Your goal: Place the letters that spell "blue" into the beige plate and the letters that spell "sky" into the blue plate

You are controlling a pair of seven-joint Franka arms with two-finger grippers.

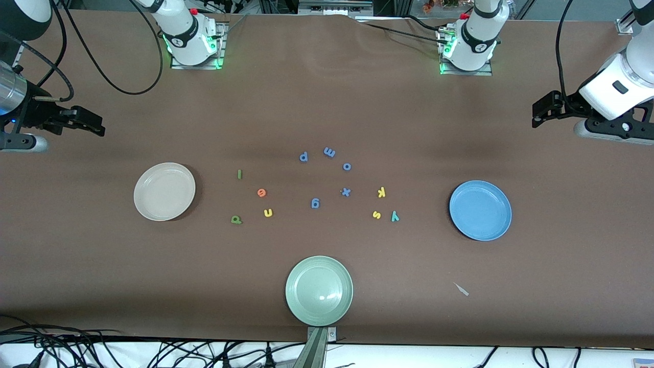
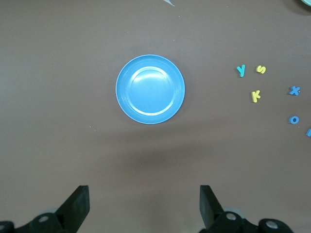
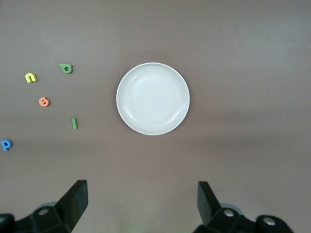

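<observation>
The beige plate (image 1: pixel 164 191) (image 3: pixel 153 98) lies empty toward the right arm's end. Beside it on the cloth are the green l (image 1: pixel 239 174), orange e (image 1: pixel 261 192), yellow u (image 1: pixel 268 212) and green p (image 1: pixel 236 220). The blue plate (image 1: pixel 480 210) (image 2: pixel 150 89) lies empty toward the left arm's end, with the yellow k (image 1: pixel 381 192), yellow s (image 1: pixel 377 214) and teal y (image 1: pixel 394 216) beside it. My right gripper (image 1: pixel 89 122) (image 3: pixel 142 201) hangs open over bare cloth by the beige plate. My left gripper (image 1: pixel 541 110) (image 2: pixel 145 204) hangs open over bare cloth by the blue plate. Neither holds anything.
Several all-blue letters lie mid-table, among them a p (image 1: pixel 303 156), an x (image 1: pixel 346 191) and a g (image 1: pixel 315 203). A pale green plate (image 1: pixel 319 290) sits at the table edge nearest the front camera. A small pale scrap (image 1: pixel 461 289) lies on the cloth.
</observation>
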